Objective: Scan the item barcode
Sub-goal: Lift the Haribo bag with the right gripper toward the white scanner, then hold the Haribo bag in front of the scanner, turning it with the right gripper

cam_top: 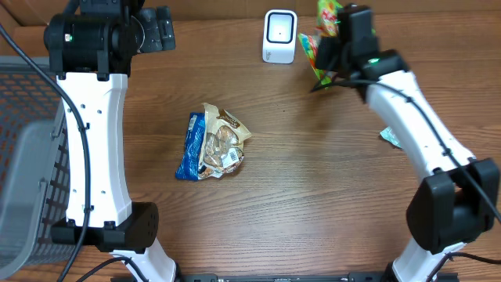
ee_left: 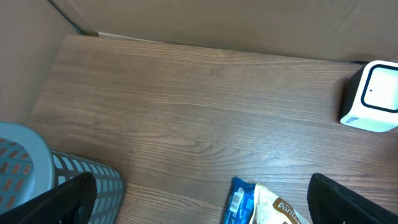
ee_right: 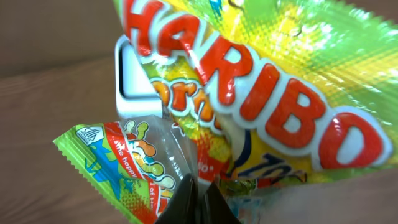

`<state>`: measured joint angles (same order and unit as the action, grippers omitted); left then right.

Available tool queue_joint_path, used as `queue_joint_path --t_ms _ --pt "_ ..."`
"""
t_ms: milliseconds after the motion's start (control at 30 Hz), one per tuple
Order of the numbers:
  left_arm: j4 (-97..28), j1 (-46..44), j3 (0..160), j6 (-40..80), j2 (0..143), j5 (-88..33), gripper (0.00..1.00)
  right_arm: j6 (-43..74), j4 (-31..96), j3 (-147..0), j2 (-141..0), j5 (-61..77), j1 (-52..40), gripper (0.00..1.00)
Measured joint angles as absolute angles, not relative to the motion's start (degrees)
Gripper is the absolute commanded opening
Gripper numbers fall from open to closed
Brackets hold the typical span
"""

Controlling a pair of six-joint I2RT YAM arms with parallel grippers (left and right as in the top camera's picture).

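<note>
Overhead: the right end effector (cam_top: 333,55), pinched tight on the gummy bag (cam_top: 322,35), holds it raised just beside the one scanner (cam_top: 279,35). One snack bag (cam_top: 211,145) lies mid-surface, and one basket (cam_top: 23,157) stands at the left.

Left wrist: the left end effector (ee_left: 202,208) is spread wide and empty.

Right wrist: the bag hangs crumpled before the scanner. It is probably best to turn the barcode flat toward the window and hold it steady.

Overhead: fixed above and aimed straight down from far off; the whole counter (cam_top: 313,204) and both arms are taken in.
Left wrist: carried high, tilted down toward the back wall; mid distance.
Right wrist: set very close; frame filled by the candy bag (ee_right: 261,93).
Shared: white scanner (cam_top: 279,36) is caught in all three views; blue snack bag (cam_top: 205,145) and basket (cam_top: 23,94) in overhead and left wrist.
</note>
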<state>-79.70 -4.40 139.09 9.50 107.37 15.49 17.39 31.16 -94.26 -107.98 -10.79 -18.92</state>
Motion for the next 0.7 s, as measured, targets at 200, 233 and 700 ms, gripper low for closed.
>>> queue_joint_path --t_ms 200,233,700 --pt "-79.7 -4.4 139.1 9.5 107.4 15.5 1.0 4.9 13.7 -94.4 -110.2 -27.8 -26.2 0.04" --pt "-79.7 -4.4 139.1 9.5 107.4 15.5 1.0 2.8 10.6 -94.4 -111.1 -29.4 -26.8 0.04" --pt "-79.7 -4.4 139.1 9.5 107.4 15.5 1.0 -15.0 -9.9 -94.5 -121.6 -41.1 -26.6 0.04"
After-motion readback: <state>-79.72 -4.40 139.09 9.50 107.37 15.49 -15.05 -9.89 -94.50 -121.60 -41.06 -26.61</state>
